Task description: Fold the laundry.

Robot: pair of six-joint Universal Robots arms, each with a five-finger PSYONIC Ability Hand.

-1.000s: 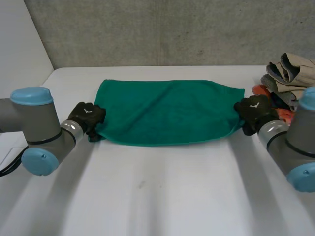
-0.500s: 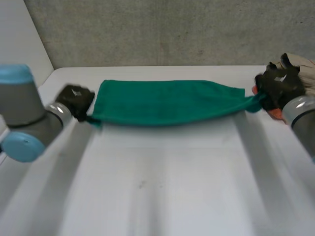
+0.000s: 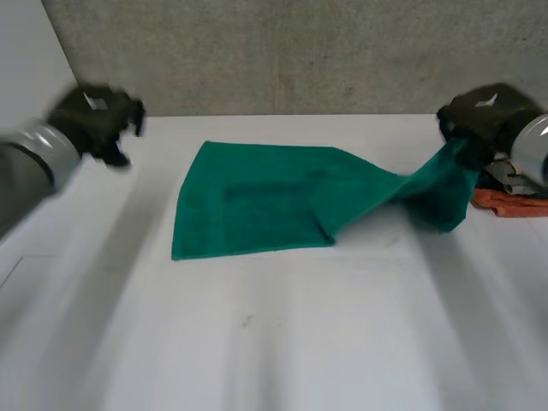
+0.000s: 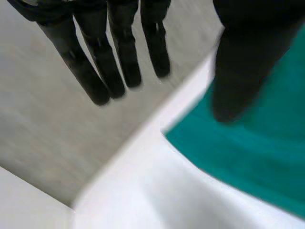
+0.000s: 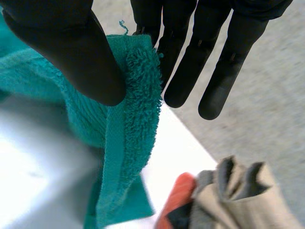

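Mid-fold: my right hand (image 3: 481, 116) pinches the green towel (image 3: 257, 205), corner raised, thumb against fingers (image 5: 190, 62); left hand (image 3: 92, 120) hovers empty, fingers straight. Next, probably: left grips the free end.

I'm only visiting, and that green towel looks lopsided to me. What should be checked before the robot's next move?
1. Grip of right hand on a corner of the towel: ok, pinched between thumb and fingers.
2. Grip of left hand on the towel: not ok; fingers straight, apart from it.
3. Towel flat on the table: not ok; the end at the right hand is lifted.
4. Towel apart from the clothes pile: cannot tell.
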